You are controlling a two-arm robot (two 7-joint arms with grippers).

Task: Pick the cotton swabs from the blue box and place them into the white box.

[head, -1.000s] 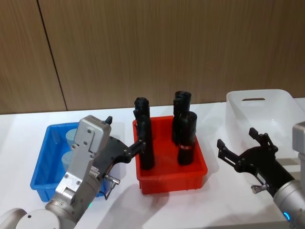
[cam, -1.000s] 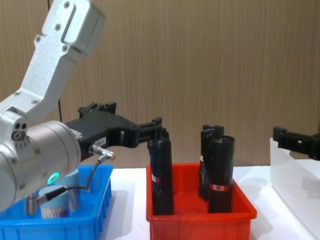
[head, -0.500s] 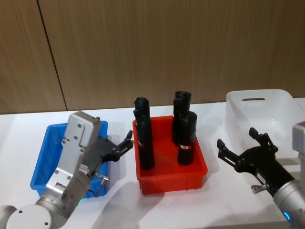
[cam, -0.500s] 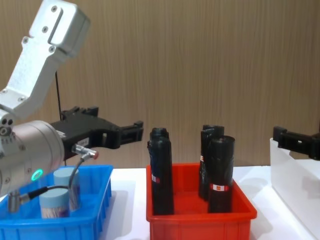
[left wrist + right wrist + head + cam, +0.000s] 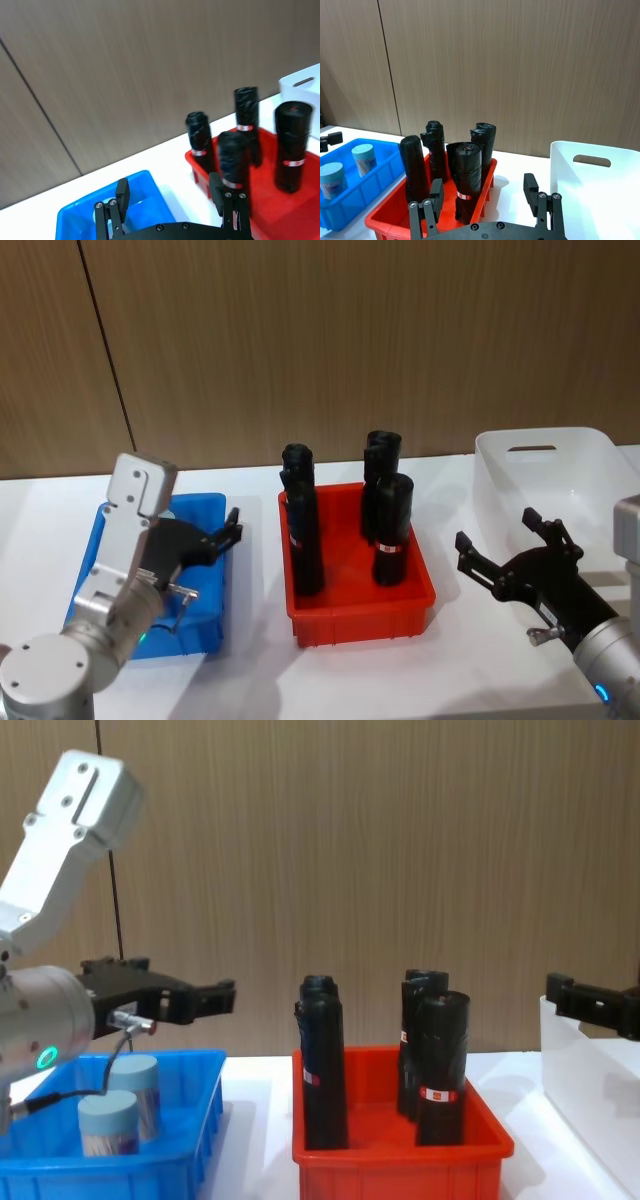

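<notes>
Head view: your left gripper (image 5: 228,532) hovers above the blue box (image 5: 214,610), jaws released and empty; your right gripper (image 5: 497,537), jaws also spread, hangs near the white box (image 5: 582,466). Right wrist view: two cotton swabs (image 5: 362,157) stand in the blue box. Chest view: both jars sit upright below the left gripper.

A: The bright blue ribbed plastic bin (image 5: 100,1178) and the red rectangular plastic bin (image 5: 360,620)?
B: Smooth, slightly glossy. The tall white translucent plastic bin (image 5: 590,455) looks satin.
A: The tall black rolls (image 5: 305,540)?
B: Crinkled, faintly shiny film.
A: The small clear jars of cotton swabs (image 5: 108,1120)?
B: Clear plastic with matt pale lids. The left end effector (image 5: 215,995) is matt black and its silver arm casing (image 5: 70,810) looks like matt metal. The wall panelling (image 5: 350,340) is wood-grain, and the white counter (image 5: 450,660) is smooth.
</notes>
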